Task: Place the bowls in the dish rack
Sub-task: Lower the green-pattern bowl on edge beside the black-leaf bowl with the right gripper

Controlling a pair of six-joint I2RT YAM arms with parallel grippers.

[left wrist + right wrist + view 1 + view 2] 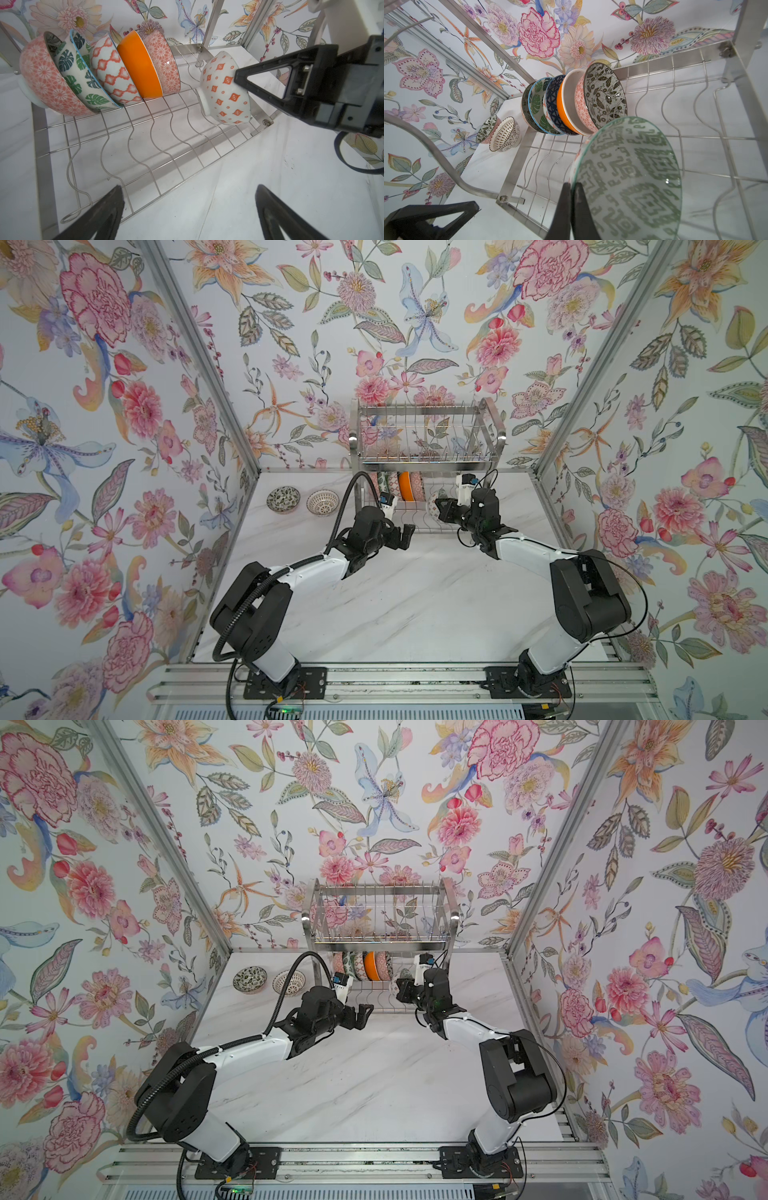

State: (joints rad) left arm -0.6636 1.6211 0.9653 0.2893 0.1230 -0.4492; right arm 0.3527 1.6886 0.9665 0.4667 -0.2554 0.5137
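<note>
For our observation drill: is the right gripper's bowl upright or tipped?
Tipped on edge: the bowl has its foot sideways, rim pinched by the right gripper.

1. Eight bowls [139,66] in all.
2. Five of them stand on edge in a single row in the dish rack [353,437].
3. One more, the orange-diamond bowl [226,89], is pinched at its rim by the right gripper [572,199].
4. Two sit on the surface [415,605]: a leaf-print bowl [283,499] and a brown-patterned bowl [323,502], just beside each other.
5. One dish rack, with two tiers.
6. Two robot arms: the left arm [307,572] and the right arm [528,551].
</note>
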